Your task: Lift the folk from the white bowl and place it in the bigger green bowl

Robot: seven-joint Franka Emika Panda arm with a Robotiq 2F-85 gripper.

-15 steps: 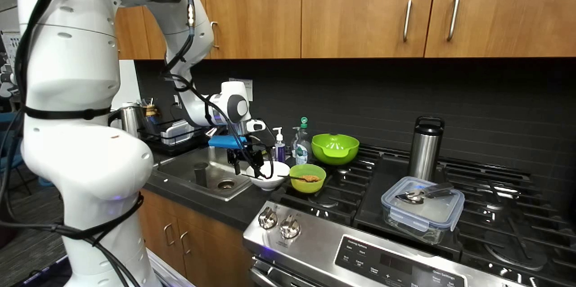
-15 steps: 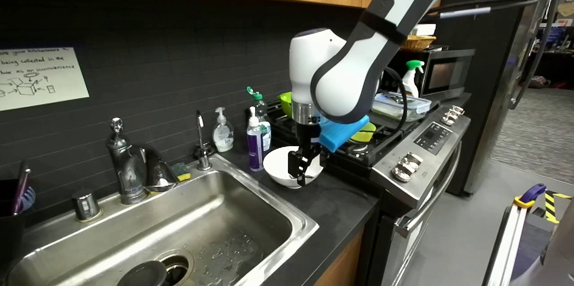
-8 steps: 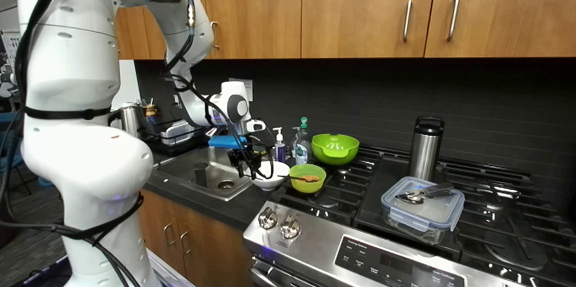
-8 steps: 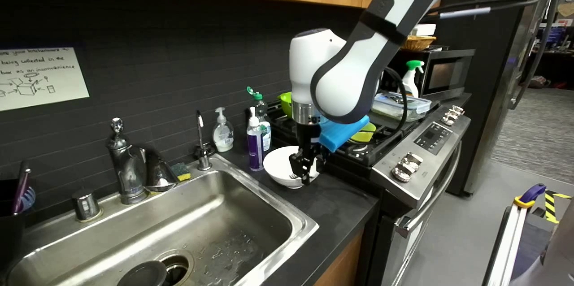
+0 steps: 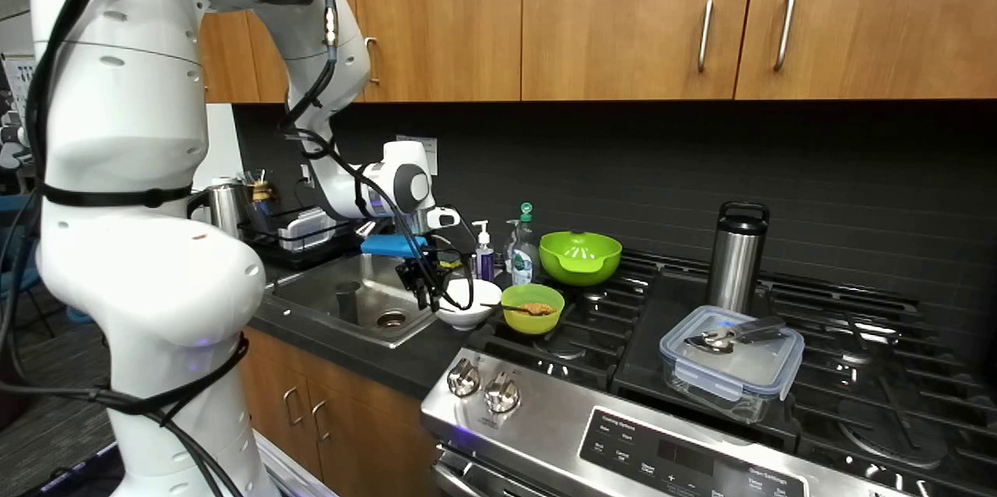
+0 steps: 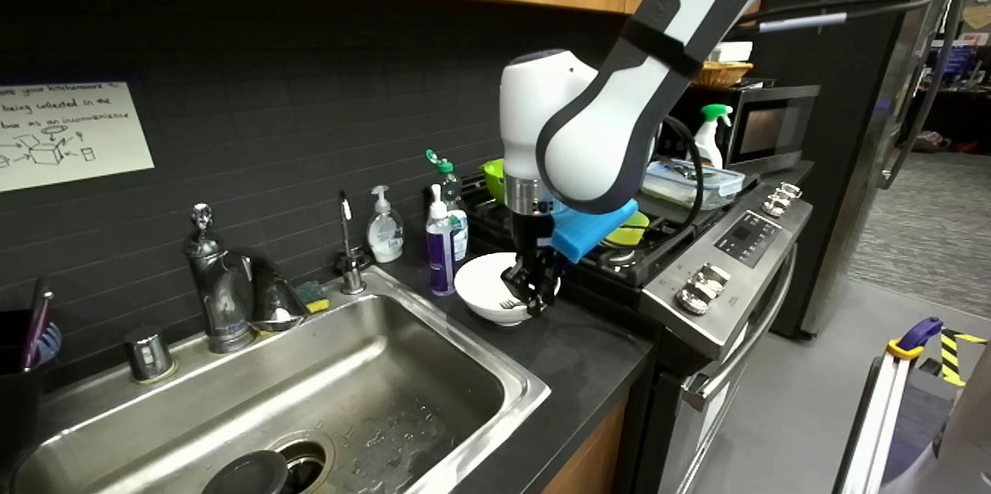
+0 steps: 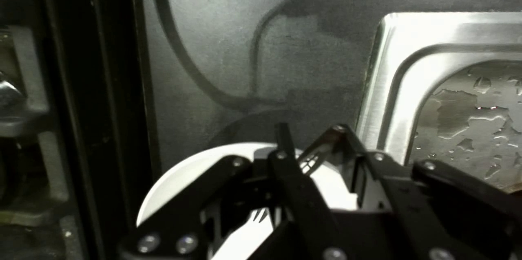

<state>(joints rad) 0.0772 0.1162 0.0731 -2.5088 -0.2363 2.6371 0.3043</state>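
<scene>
The arm (image 6: 592, 145) bends down, its pincer (image 7: 310, 134) narrowly parted over the white bowl (image 6: 480, 289).

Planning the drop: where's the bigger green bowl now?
In an exterior view, the bigger green bowl sits back left on the stove, right of the green-capped bottle.

In the wrist view, dark shadows lay on the counter (image 7: 220, 48), the white bowl (image 7: 244, 237) looked bright, and it was all a bit fuzzy. In an exterior view, the sink (image 6: 286, 389) shone, but the wall (image 6: 310, 91) looked dark.
</scene>
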